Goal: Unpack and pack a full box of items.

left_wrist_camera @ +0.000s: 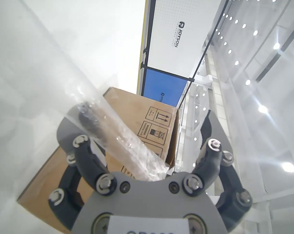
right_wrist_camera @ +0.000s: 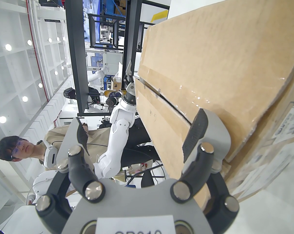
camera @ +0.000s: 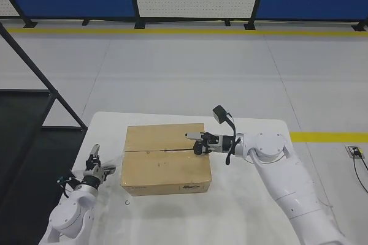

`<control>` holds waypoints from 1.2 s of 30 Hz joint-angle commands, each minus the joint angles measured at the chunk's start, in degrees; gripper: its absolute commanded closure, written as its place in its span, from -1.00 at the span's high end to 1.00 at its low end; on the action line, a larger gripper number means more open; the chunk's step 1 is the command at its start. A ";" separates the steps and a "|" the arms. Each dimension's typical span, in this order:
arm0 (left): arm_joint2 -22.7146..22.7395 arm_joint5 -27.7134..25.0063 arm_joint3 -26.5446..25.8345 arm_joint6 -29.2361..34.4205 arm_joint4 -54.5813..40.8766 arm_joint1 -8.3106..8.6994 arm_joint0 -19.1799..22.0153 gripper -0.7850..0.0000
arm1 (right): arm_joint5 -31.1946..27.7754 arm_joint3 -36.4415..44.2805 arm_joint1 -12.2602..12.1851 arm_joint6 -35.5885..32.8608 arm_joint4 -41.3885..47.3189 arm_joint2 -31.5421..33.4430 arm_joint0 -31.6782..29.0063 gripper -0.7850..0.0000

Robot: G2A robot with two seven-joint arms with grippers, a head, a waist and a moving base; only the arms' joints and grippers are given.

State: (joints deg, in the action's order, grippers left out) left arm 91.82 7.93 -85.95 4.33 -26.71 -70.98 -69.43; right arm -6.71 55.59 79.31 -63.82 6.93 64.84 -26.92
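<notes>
the box (camera: 162,162) sits shut on the table (camera: 245,208). the right gripper (camera: 195,142), spread wide and empty, lies at the flap seam (camera: 165,149), likely to pry it open. the left gripper (camera: 100,160) stands beside the box, also wide open, with a clear strip (left_wrist_camera: 127,142) draped over one finger.

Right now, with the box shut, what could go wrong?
The open right end effector has one finger at the top seam of the cardboard box; it might slip or tear the flap. Nothing pins the box, so it may slide on the table. A clear plastic wrapper lies across the open left end effector and could snag.
</notes>
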 commanded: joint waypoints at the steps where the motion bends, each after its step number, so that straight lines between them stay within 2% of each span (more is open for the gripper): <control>1: 0.32 -0.66 -0.04 -0.15 -0.72 -0.05 0.17 1.00 | 0.00 0.00 0.00 0.00 0.00 0.00 0.00 1.00; 11: 2.27 -4.25 -3.79 -2.27 -0.74 -0.14 -0.67 1.00 | 0.00 0.00 0.00 0.00 0.00 0.00 0.00 1.00; 22: 3.34 -3.49 -9.21 -3.52 1.34 -0.06 -0.07 1.00 | 0.00 0.00 0.00 0.00 0.00 0.00 0.00 1.00; 36: 3.79 -2.38 -6.79 -3.54 0.61 -0.16 2.70 1.00 | 0.00 0.00 0.00 0.00 0.00 0.00 0.00 1.00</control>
State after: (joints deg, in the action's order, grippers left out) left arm 95.36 5.43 -92.99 0.76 -25.84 -71.16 -66.93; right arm -6.71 55.59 79.30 -63.82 6.93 64.84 -26.92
